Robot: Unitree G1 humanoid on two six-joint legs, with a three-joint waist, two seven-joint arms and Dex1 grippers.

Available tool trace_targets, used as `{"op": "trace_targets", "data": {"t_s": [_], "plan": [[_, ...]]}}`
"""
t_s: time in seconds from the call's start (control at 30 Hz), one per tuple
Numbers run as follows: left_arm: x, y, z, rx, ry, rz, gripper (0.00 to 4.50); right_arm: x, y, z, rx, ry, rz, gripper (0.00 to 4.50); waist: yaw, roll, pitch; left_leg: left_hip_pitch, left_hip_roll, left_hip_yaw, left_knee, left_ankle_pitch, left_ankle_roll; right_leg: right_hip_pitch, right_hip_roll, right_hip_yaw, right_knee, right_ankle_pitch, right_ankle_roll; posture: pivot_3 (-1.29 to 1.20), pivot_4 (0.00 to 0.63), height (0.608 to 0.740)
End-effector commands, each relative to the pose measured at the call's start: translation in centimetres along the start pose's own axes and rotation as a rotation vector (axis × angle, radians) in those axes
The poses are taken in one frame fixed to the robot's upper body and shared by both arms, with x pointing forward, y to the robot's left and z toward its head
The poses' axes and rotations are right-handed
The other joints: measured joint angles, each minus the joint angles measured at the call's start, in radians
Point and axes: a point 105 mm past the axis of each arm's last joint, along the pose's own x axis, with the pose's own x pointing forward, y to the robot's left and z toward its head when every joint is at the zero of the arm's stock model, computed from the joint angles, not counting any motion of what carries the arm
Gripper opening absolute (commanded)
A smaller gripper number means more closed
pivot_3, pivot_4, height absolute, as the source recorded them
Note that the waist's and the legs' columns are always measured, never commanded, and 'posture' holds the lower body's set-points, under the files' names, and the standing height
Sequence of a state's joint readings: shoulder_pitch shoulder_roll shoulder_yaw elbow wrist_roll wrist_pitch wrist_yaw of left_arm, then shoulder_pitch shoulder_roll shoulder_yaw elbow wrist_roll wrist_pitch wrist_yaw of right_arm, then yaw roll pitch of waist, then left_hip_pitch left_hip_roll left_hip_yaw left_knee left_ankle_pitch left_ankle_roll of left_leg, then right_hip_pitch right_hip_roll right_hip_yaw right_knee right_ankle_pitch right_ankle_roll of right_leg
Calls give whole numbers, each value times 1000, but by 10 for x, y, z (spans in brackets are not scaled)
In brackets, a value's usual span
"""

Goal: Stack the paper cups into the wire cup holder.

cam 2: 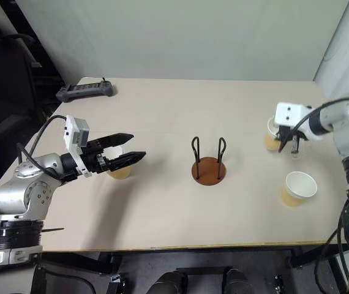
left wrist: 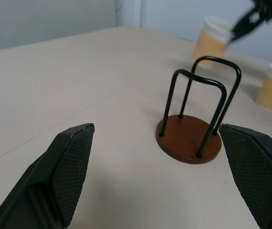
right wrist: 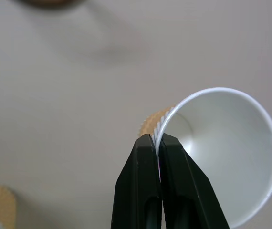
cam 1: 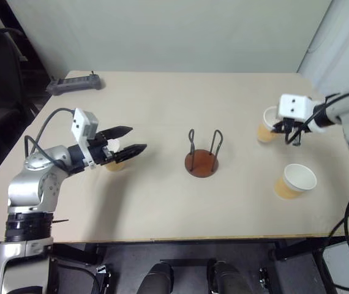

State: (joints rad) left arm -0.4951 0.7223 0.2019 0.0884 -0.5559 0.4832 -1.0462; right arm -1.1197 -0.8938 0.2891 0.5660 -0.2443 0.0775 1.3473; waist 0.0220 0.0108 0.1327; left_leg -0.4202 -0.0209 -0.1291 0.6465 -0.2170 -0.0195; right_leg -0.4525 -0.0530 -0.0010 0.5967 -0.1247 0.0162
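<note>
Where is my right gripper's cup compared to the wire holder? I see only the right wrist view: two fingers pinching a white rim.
Observer: The right gripper holds that cup off to the right of the wire holder, which has no cup in it yet.
Operator: Are other cups around?
Observer: One cup stands upright on the table, nearer the front edge than the pinched one.
Operator: And the left side?
Observer: The left gripper is open, with the third cup under it.
</note>
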Motion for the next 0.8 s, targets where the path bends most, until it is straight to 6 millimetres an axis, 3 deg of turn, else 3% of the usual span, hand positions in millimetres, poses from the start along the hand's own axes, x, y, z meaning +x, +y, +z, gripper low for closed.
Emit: {"op": "trace_targets", "data": {"t_s": [0.03,0.2,0.4,0.57,0.8], "plan": [[-1,1,9,46,6,-20,4500,-22,-14,29,-46,-76,-37,42,0,0,0,0,0,0,0,0,0,0,0,0,0,0,0,0,150,740],[2,1,5,58,47,-66,4500,-42,-11,80,-105,-182,11,42,1,0,0,-1,0,0,0,0,0,-1,0,0,-1,0,-1,0,150,740],[5,9,6,84,82,-98,4500,-65,-5,125,-145,-262,30,42,2,0,0,-2,-1,0,0,1,1,-1,0,0,-2,-1,-2,0,150,740],[14,10,4,92,88,-135,4500,-73,1,145,-159,-290,48,42,2,0,0,-3,-1,0,0,2,3,-2,0,0,-3,-2,-3,0,150,740],[30,9,5,103,76,-178,4500,-58,20,159,-167,-310,146,42,1,0,0,-4,-1,0,0,3,3,-2,0,0,-2,-2,-2,0,150,740]]}}
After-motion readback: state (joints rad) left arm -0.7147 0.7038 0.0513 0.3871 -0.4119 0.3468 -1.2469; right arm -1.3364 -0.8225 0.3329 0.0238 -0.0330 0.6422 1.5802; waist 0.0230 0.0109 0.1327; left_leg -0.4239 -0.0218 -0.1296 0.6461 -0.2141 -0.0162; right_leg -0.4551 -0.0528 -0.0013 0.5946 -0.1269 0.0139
